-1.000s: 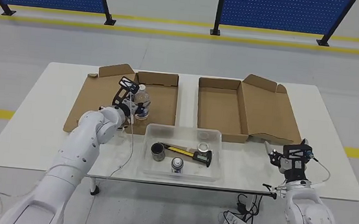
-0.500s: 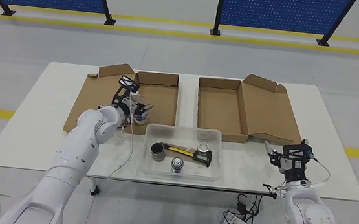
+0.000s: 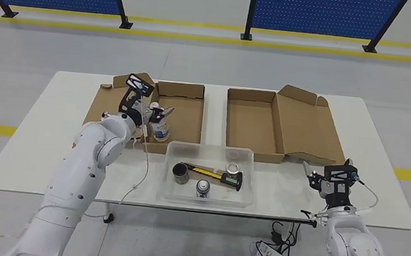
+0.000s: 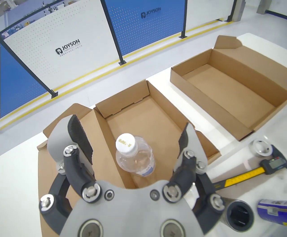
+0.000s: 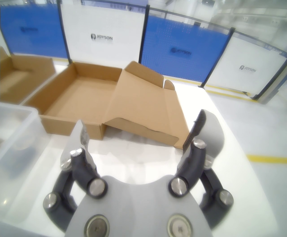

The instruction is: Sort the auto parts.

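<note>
A clear plastic bottle (image 3: 160, 128) (image 4: 135, 154) with a white cap stands upright in the near corner of the left cardboard box (image 3: 186, 111) (image 4: 145, 116). My left gripper (image 3: 150, 111) (image 4: 130, 125) hangs open just above and behind it, a finger on either side, touching nothing. In the clear tray (image 3: 211, 148) lie a black socket (image 3: 180, 172) (image 4: 238, 215), a blue can (image 3: 203, 188) (image 4: 272, 207), a caliper with a yellow scale and a silver ring (image 3: 233, 168) (image 4: 260, 149). My right gripper (image 3: 327, 175) (image 5: 141, 122) rests open near the table's front right edge.
The right cardboard box (image 3: 250, 125) (image 5: 78, 98) stands with nothing in it, its lid flap (image 3: 310, 127) folded out to the right. The tray's wall (image 5: 18, 134) is beside my right gripper. The white table (image 3: 56, 136) is bare at both ends.
My left gripper lowered the bottle into the left box, opened and drew back up and away from it. The right arm has not moved.
</note>
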### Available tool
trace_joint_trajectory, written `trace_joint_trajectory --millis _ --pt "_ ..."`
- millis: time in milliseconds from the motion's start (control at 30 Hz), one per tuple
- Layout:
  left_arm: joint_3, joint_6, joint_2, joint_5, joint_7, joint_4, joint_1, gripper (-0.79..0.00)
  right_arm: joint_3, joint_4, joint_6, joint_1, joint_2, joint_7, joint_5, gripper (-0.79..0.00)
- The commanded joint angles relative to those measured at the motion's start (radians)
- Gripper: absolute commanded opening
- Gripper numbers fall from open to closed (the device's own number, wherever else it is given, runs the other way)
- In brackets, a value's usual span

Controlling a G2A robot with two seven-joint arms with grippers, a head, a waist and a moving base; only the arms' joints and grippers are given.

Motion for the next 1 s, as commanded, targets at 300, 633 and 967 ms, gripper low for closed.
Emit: trace_joint_trajectory --millis 300,633,967 --pt "-0.034 -0.138 0.017 -0.133 -0.234 -0.261 0.079 0.000 0.000 0.000 0.000 0.000 0.000 0.000 0.000 0.000" --pt "0.018 -0.206 0.022 -0.342 -0.415 -0.348 0.138 0.000 0.000 0.000 0.000 0.000 0.000 0.000 0.000 0.000" --pt "0.051 -0.204 0.025 -0.478 -0.502 -0.322 0.106 0.000 0.000 0.000 0.000 0.000 0.000 0.000 0.000 0.000"
